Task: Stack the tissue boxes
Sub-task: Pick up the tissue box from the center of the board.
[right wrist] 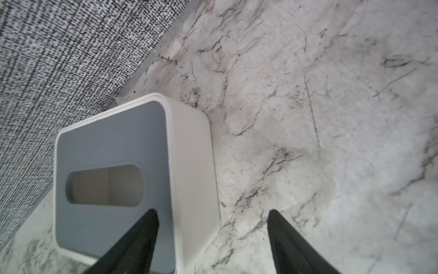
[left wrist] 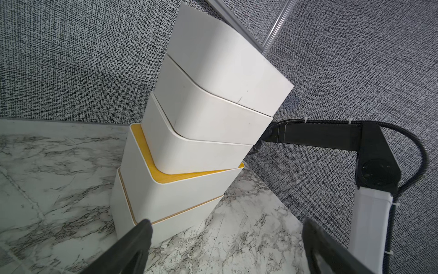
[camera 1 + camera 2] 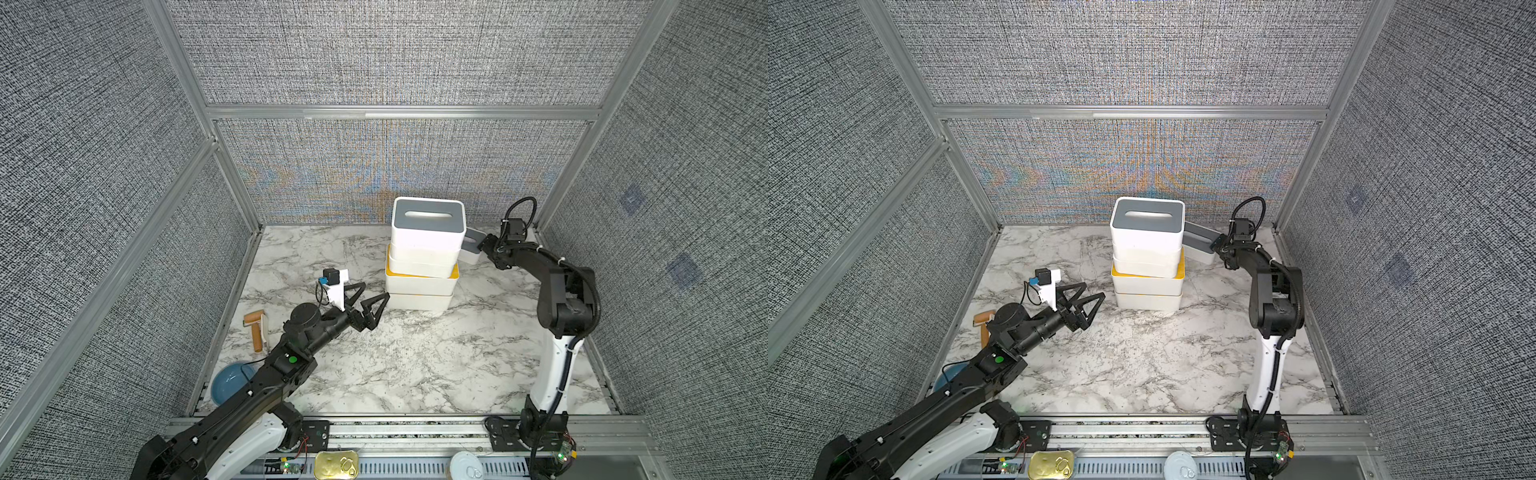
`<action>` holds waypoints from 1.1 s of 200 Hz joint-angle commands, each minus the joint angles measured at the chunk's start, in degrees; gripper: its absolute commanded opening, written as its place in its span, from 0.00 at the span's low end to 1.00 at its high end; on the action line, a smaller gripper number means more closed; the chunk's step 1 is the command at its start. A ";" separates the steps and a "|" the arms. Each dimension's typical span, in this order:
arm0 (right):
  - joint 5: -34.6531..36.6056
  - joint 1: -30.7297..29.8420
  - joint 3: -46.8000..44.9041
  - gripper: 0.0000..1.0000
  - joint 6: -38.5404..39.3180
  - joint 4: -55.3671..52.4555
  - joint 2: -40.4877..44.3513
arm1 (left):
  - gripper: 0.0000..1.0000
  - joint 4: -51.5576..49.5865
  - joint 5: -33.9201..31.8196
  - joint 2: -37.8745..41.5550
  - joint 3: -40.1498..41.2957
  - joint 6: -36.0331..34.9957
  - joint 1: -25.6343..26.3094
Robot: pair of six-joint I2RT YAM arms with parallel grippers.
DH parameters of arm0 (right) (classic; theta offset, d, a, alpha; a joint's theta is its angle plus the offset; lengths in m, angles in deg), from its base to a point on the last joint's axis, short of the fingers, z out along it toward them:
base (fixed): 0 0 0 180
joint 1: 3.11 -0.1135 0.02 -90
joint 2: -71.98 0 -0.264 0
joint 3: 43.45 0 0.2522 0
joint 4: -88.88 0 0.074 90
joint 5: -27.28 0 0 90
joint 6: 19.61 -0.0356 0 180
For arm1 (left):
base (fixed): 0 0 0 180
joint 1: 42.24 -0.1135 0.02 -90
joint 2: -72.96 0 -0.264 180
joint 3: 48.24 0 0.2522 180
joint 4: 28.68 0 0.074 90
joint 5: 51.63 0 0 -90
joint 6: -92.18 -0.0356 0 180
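Several tissue boxes make one stack (image 3: 422, 274) (image 3: 1148, 270) at the back middle of the marble table. The top one has a grey slotted lid (image 3: 428, 218), and a yellow lid (image 2: 151, 166) shows lower down. Right of the stack, by the back wall, lies another grey-lidded tissue box (image 1: 113, 147) (image 3: 471, 249). My right gripper (image 1: 212, 211) (image 3: 482, 246) is over its near corner: one finger over the lid, the other clear of the white side, jaws apart. My left gripper (image 3: 374, 290) (image 2: 226, 224) stands open, empty, just left of the stack's base.
A wooden-handled roller (image 3: 257, 330) and a blue bowl (image 3: 228, 380) lie along the table's left edge under my left arm. Two tins (image 3: 336, 465) (image 3: 467, 467) sit on the front rail. Fabric walls close the back and sides.
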 commanded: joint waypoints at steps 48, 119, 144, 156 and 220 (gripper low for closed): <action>-2.49 -1.52 0.88 0.83 -7.97 -3.05 1.65 | 0.99 4.14 0.84 1.05 2.40 -0.24 -0.03; -1.26 -5.67 3.20 0.84 -27.43 -6.49 1.52 | 0.99 4.88 0.93 2.17 4.31 -0.05 0.03; -1.87 -5.21 6.61 0.84 -32.74 -9.31 -1.24 | 0.99 4.70 0.80 3.01 4.72 0.01 0.04; -2.91 -5.05 8.36 0.83 -34.44 -10.28 -2.96 | 0.99 4.79 0.66 3.24 4.92 0.02 0.00; -2.65 -4.48 13.91 0.79 -41.38 -14.23 -7.60 | 0.99 6.60 0.86 0.68 5.27 0.28 0.05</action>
